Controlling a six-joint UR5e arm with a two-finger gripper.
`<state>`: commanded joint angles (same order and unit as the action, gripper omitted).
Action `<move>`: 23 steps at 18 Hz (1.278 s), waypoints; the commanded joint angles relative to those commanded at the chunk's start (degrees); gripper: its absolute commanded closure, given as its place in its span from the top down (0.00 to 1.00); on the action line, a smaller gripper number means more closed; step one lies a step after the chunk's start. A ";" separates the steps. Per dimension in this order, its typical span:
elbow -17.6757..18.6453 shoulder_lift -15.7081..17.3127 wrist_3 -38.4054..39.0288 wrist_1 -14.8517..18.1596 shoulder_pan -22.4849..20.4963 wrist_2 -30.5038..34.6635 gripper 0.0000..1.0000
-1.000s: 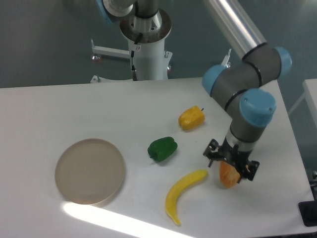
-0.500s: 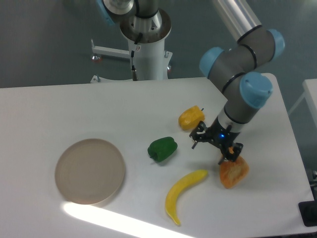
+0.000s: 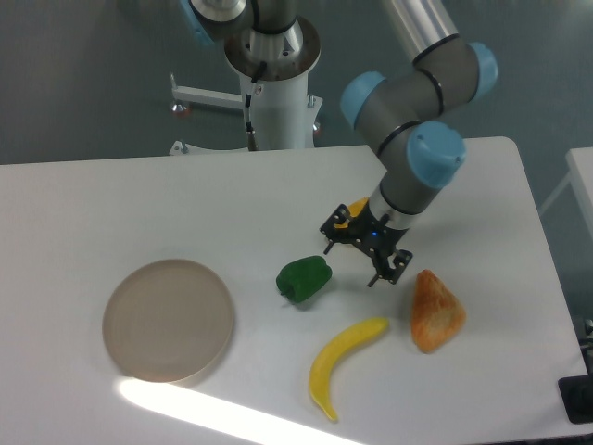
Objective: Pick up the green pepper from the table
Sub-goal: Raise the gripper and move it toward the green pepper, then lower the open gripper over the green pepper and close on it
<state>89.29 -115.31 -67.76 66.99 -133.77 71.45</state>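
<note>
The green pepper [image 3: 304, 278] is small, glossy and dark green, and lies on the white table [image 3: 111, 204] near its middle. My gripper [image 3: 352, 263] hangs just to the right of the pepper and slightly above it, apart from it. Its two black fingers are spread and hold nothing. The yellow pepper [image 3: 356, 209] is mostly hidden behind the gripper and wrist.
A round beige plate [image 3: 168, 319] lies at the front left. A yellow banana [image 3: 342, 362] lies in front of the green pepper. An orange, lumpy item [image 3: 435, 311] lies to the right of the banana. The robot's base column [image 3: 275, 88] stands behind the table.
The gripper has moved left and away from the orange item, from above it to a spot beside the green pepper. The orange item now lies uncovered on the table.
</note>
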 joint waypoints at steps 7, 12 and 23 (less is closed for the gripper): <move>4.93 0.17 -0.70 -9.07 0.97 -0.09 1.00; 5.46 1.49 -0.88 -8.36 0.44 -0.18 1.00; 6.51 1.41 -0.53 -8.45 1.14 0.09 1.00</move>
<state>95.80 -113.91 -68.29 58.54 -132.63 71.54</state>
